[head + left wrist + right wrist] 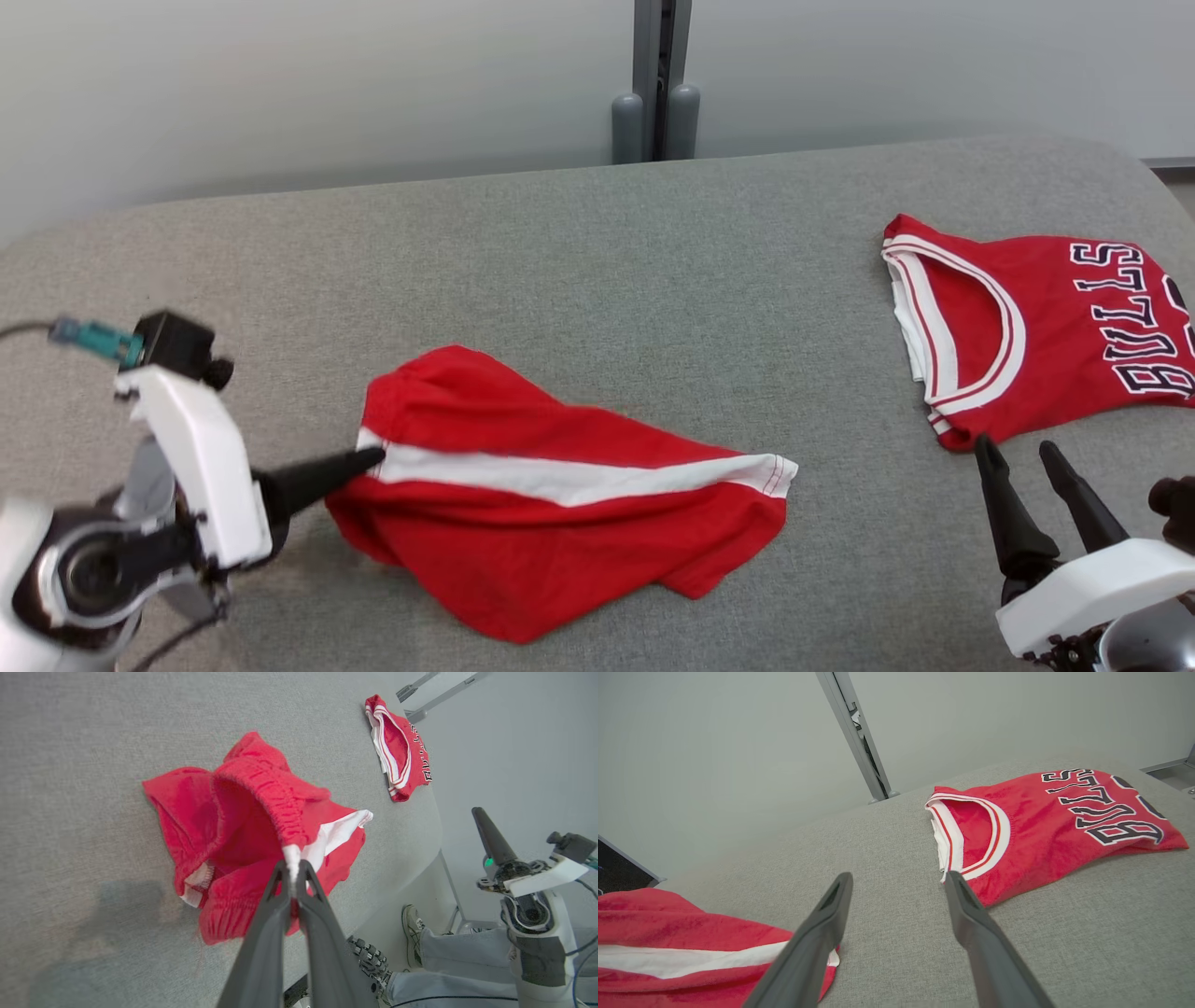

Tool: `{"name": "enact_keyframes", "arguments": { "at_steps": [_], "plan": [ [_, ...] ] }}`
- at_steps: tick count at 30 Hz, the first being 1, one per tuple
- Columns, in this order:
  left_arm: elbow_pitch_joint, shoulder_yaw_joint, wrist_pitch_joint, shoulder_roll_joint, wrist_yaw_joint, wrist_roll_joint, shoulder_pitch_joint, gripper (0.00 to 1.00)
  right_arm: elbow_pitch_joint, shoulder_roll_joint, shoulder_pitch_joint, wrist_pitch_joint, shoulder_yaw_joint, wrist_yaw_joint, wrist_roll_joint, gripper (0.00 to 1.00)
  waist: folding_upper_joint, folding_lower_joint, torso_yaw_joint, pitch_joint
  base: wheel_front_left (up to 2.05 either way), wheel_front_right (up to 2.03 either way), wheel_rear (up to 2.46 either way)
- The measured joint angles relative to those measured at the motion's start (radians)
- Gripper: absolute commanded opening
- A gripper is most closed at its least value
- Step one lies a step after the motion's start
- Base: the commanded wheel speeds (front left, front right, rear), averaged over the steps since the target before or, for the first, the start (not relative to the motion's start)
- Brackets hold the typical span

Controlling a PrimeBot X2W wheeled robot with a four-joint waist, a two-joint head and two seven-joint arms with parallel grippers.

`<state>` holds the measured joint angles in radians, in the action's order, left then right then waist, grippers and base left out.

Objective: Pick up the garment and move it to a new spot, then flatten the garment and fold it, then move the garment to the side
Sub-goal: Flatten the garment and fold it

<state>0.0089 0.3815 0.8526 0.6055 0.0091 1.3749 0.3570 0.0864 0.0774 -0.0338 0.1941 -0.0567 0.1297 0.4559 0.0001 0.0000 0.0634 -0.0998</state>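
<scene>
One left gripper (376, 456), reaching sideways, pinches the shorts (560, 551).

Garments: two, both red
Kinds of garment: one pair of shorts (560, 541) near the front edge of the desk (607, 261), one jersey (1046, 345) at its right edge
White side stripes showing on the shorts: one
Desks: one, topped in grey cloth
Jaws: two pairs, one on the left gripper (378, 455), one on the right gripper (1016, 448)
Dark fingers (1013, 523): two per pair, four in all
Metal posts: one post (661, 56) behind the desk's back edge
Grey cylinders (627, 126): two, one on each side of the post's foot
People: one person (458, 952), seen as a shoe and grey trouser legs beyond the desk's edge
</scene>
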Motion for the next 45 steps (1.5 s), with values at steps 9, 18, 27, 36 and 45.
{"name": "enact_keyframes", "arguments": {
  "at_steps": [9,18,27,36,45],
  "plan": [
    [-0.037,-0.045,-0.155,-0.002,0.036,-0.004,-0.257,0.00,0.003,-0.002,-0.020,0.017,-0.003,0.000,0.000,1.00,0.0000,0.0000,-0.015,0.012,0.00,0.00,0.00],
    [0.005,-0.057,-0.289,-0.064,-0.025,-0.058,-0.262,1.00,0.013,-0.001,-0.034,0.031,-0.005,0.000,-0.010,1.00,0.0000,0.0000,-0.033,0.024,0.00,0.00,0.00],
    [-0.135,-0.098,-0.523,-0.043,-0.038,-0.295,-0.229,1.00,0.041,-0.008,-0.040,-0.003,-0.004,0.000,-0.007,1.00,0.0000,0.0000,-0.052,0.023,0.00,0.00,0.00],
    [-0.224,-0.149,-0.876,-0.104,0.102,-0.600,-0.276,1.00,0.070,-0.014,-0.027,-0.099,-0.044,0.000,-0.030,1.00,0.0000,0.0000,-0.062,0.043,0.00,0.00,0.00],
    [-0.140,-0.154,-1.052,-0.191,0.240,-0.732,-0.364,1.00,0.079,-0.021,-0.030,-0.248,-0.061,0.000,-0.132,1.00,0.0000,0.0000,-0.075,0.080,0.00,0.00,0.00]
  ]
}}
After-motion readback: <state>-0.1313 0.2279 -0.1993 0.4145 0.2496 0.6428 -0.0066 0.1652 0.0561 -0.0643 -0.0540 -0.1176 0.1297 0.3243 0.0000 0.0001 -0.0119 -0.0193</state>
